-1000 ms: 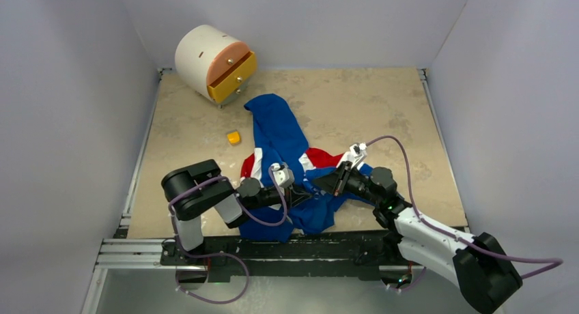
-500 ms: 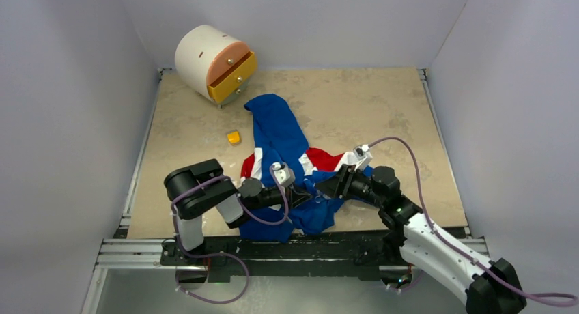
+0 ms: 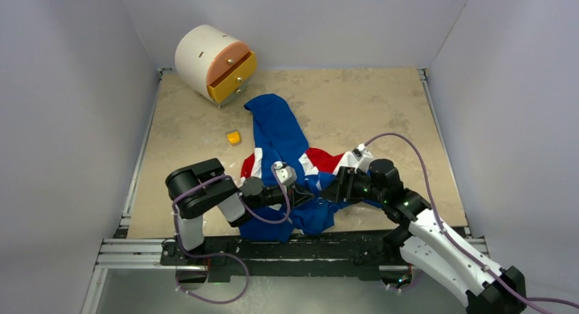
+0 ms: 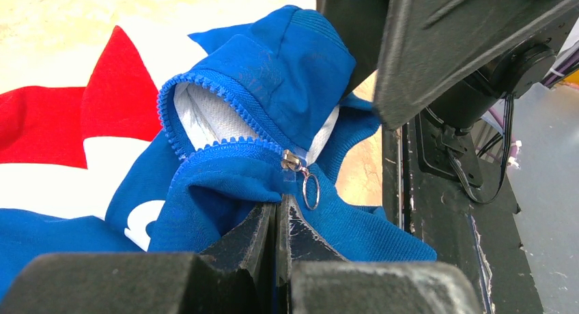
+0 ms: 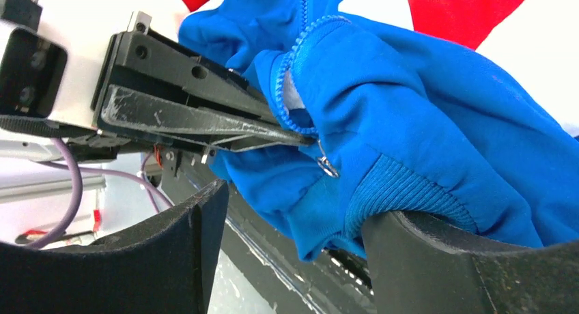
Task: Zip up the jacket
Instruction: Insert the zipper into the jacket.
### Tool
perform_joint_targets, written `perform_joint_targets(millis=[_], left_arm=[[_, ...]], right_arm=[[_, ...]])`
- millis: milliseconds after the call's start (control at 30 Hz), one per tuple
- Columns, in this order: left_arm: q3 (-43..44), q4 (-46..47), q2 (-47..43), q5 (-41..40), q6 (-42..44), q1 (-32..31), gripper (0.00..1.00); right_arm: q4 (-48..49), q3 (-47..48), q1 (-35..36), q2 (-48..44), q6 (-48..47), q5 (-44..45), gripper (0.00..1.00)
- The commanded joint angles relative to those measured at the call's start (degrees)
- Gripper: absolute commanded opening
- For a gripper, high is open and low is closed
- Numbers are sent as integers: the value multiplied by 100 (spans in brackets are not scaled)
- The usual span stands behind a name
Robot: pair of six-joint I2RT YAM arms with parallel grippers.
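Note:
The jacket (image 3: 280, 133) lies crumpled on the table, blue with red and white panels. My left gripper (image 3: 308, 196) is shut on a fold of its blue fabric (image 4: 225, 191), just below the zipper slider (image 4: 293, 161) and its ring pull (image 4: 311, 191). Above the slider the teeth stand apart around the white lining. My right gripper (image 3: 334, 189) faces it from the right with jaws wide open. In the right wrist view the ribbed hem (image 5: 410, 191) drapes over one of its fingers (image 5: 437, 259). The ring pull (image 5: 326, 165) hangs just above the gap, at the left gripper's tips.
A white round cabinet (image 3: 212, 58) with orange and yellow drawers stands at the back left. A small yellow block (image 3: 234, 137) lies left of the jacket. The black front rail (image 3: 293, 246) runs right under the lifted fabric. Walls close in on three sides.
My right gripper's jaws have opened wide and its wrist has shifted slightly right and nearer. The left gripper has kept its hold and place.

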Motion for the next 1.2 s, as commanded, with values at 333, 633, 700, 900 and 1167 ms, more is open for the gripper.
perform_joint_targets(millis=[333,633,700,900,1167], left_arm=[[229,575,-8,178,-160,-35,0],[357,391,106,244,-247,-34,0],[390,413,161,274,-280,-34,0],[492,333,207,329,-303,-34,0],[488,268,175,340,-338,-38,0]], right_arm=[[-2219,1208,7,-548,-1457,-186,68],[-1692,1972,12,-666,-2593,-42,67],[-1613,2154,14,-457,-2960,78,70],[-1773,2714,169,357,-4556,758,79],[-1655,2361,1947,373,-6578,2300,81]])
